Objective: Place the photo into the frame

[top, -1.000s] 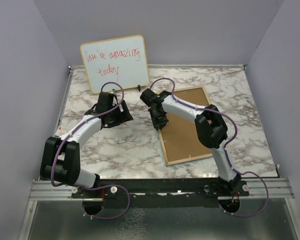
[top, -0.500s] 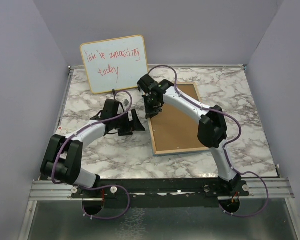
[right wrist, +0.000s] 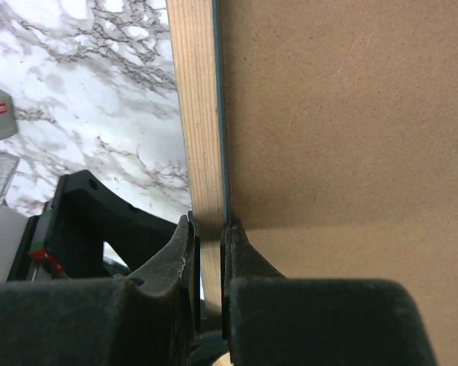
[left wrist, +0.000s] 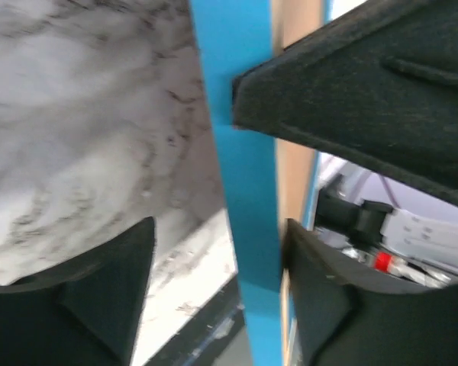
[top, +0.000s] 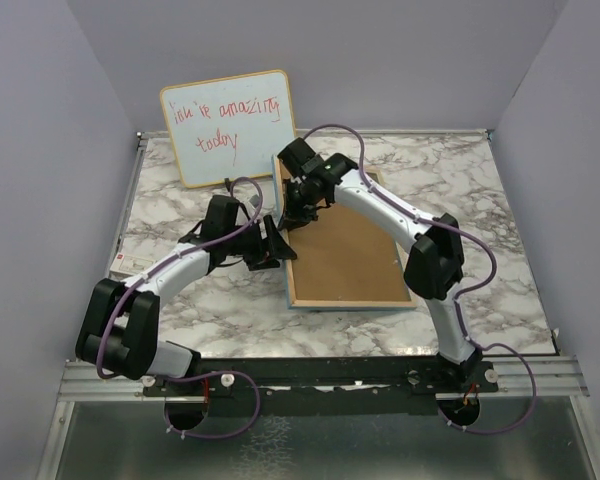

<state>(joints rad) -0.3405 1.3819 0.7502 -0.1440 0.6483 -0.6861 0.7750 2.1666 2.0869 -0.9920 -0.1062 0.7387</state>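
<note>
Left gripper (top: 272,247), centre-left in the top view, has jaws spread around the frame (top: 345,262)'s blue left edge, not clamped I think. Frame sits mid-picture with the right gripper (top: 298,210) pinching its left rim. I'd close the left squarely so 2 grips share the load before flipping.

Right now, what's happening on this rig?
The right claw is shut on the left edge of the frame, near its middle. The frame faces wood side up, with the brown backing board showing. The left claw is open, straddling the same edge from the blue side without gripping it. That edge looks lifted off the marble table. No photo is in view.
</note>
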